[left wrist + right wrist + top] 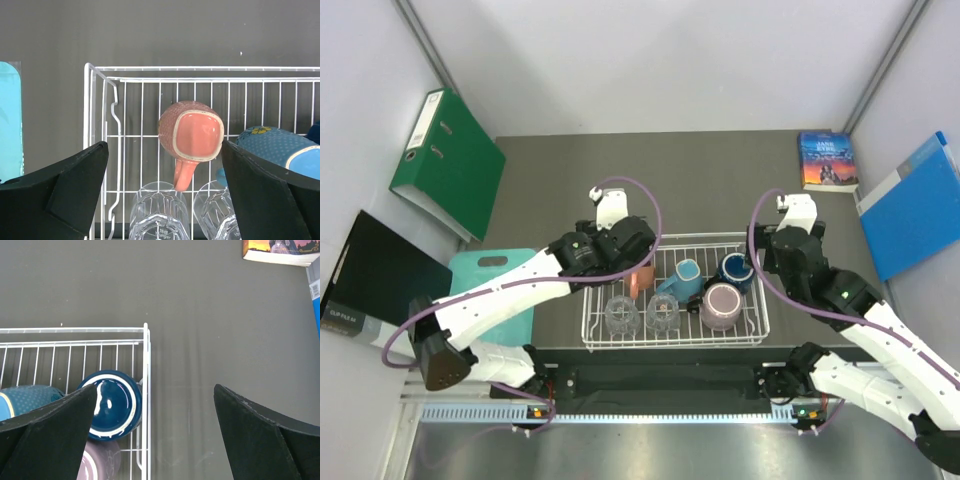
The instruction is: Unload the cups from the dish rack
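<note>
The left tool (163, 150) is held wide open, empty, above the orange mug (192, 130); right tool (155, 389) likewise, navy mug (114, 402) leftward.

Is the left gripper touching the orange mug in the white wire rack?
Cannot tell. Left wrist view: one finger of the left gripper stands clear of the orange handled mug, the other's edge meets its rim, height unclear.

The white wire rack (620, 343) is holding six cups. The orange mug (192, 131) is lying tilted at left, handle toward two clear tumblers (620, 315) (662, 313) sitting along the front. The light blue mug (682, 277) is lying sideways mid-rack. The navy mug (112, 404) and mauve mug (721, 305) are sitting at right, mouths down.
</note>
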You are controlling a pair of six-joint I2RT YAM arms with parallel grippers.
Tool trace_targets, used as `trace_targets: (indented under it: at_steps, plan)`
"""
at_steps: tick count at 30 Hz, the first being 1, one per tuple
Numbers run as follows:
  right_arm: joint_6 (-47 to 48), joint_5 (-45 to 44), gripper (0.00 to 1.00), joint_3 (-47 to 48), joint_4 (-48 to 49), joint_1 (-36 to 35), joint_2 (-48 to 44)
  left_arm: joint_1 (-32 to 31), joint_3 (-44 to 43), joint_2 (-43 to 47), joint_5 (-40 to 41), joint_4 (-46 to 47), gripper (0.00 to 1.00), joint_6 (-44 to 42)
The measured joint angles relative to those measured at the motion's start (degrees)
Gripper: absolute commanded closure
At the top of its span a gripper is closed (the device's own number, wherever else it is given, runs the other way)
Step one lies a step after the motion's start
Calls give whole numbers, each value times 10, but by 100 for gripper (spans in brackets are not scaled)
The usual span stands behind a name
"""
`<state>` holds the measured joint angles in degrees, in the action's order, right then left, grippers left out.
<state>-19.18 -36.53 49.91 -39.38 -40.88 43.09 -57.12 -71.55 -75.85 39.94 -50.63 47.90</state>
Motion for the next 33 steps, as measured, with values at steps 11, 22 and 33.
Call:
trace_targets:
  at_steps: [11,22,33]
  plan:
    - [-4,0,0,0,12,0,-23,-13,10,3,-1,0,1,-5]
    - [-3,18,0,0,18,0,-21,-20,10,-52,-45,28,2,-49]
    - [-3,18,0,0,18,0,-21,-20,14,-92,-56,44,1,-56]
